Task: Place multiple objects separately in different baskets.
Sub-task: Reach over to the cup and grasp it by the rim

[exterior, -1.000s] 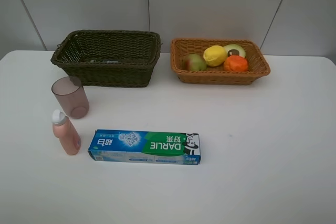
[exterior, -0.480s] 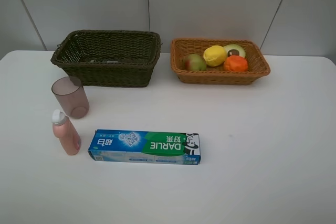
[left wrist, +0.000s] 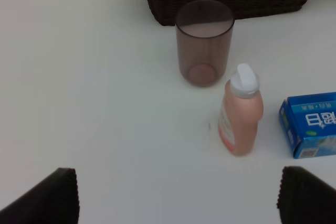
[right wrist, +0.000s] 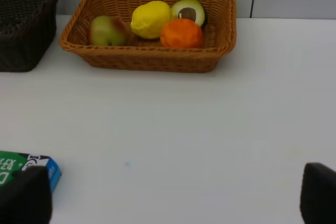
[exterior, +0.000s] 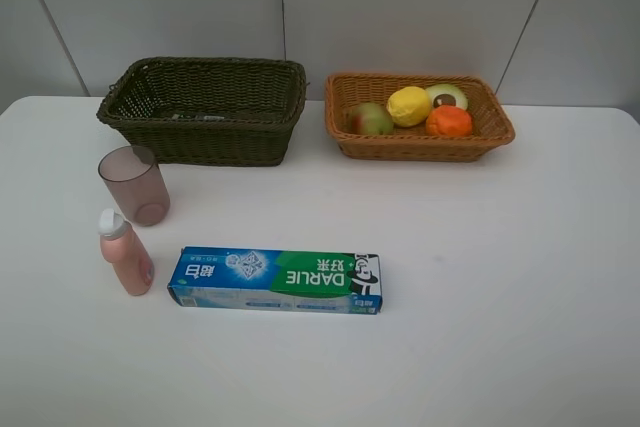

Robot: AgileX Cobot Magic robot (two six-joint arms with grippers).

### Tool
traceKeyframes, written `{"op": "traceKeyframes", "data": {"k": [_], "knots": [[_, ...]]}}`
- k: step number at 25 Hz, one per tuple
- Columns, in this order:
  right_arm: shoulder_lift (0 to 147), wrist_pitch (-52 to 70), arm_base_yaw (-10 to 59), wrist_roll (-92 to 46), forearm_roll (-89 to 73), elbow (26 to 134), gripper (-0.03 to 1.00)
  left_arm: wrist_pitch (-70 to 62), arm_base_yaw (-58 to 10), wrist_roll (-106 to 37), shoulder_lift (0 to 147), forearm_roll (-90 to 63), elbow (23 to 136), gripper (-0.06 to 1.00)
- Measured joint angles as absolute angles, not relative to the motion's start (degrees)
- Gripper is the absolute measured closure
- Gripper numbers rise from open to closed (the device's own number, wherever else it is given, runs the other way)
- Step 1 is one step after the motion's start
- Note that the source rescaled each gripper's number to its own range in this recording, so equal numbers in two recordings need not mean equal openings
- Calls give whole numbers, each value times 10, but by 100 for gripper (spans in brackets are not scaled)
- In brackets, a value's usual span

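The dark brown-green basket (exterior: 205,107) stands at the back left, and what lies inside it is too dim to make out. Beside it the orange-tan basket (exterior: 418,137) holds a red-and-green fruit (exterior: 369,119), a lemon (exterior: 409,106), a halved avocado (exterior: 447,97) and an orange (exterior: 449,121). On the table in front stand a mauve cup (exterior: 134,184) and a pink white-capped bottle (exterior: 124,253); the DARLIE toothpaste box (exterior: 275,280) lies flat. My left gripper (left wrist: 178,203) hovers open short of the bottle (left wrist: 240,111). My right gripper (right wrist: 170,198) is open, well short of the orange-tan basket (right wrist: 149,59).
Neither arm shows in the exterior high view. The white table (exterior: 500,267) is bare at its far right and along the front. A grey panelled wall rises right behind both baskets.
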State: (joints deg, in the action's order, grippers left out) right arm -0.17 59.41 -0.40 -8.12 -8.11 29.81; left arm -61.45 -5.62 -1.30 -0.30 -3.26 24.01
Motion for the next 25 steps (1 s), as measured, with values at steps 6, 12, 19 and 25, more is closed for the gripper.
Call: {"op": "traceKeyframes", "data": {"k": [6,12,19,25], "knots": [[-2,594,-4,-81,-81,298,-3,-615,-56,-13,-3,-33,240,-5],[-2,594,-4,-81,-81,298,-3,-615,-56,-13,-3,-33,240,-5],[-2,594,-4,-81,-81,298,-3,-615,-56,-13,-3,-33,240,-5],[-2,594,-4,-81,-81,298,-3,-615,-56,-13,-3,-33,240,-5]]}}
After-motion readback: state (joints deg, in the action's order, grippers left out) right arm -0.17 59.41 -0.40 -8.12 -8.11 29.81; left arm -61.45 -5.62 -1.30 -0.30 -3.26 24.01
